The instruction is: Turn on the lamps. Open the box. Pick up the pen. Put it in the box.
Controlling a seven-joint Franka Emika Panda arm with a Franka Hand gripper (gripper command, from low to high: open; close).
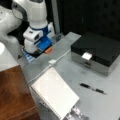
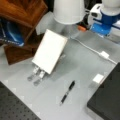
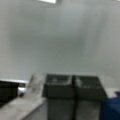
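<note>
The box (image 1: 96,51) stands shut at a front view's right, black lid down and its white latch (image 1: 86,56) at the front; its lid corner (image 2: 107,97) shows in a front view too. The pen (image 1: 93,88) lies on the grey table in front of the box, also seen as the pen (image 2: 67,92). A pale lampshade (image 2: 68,11) stands at the table's back edge, and a lampshade (image 1: 5,58) is partly cut off. My gripper (image 3: 73,86) shows in the wrist view. Its two dark fingers are pressed together, empty, facing a pale surface.
A white spiral notebook (image 1: 55,93) lies tilted between the cabinet and the pen, with silvery metal pieces (image 2: 36,76) at its lower end. A white cable with a switch (image 1: 52,62) crosses the table. A brown wooden cabinet (image 1: 15,95) fills one corner. The arm's base (image 1: 17,63) stands behind.
</note>
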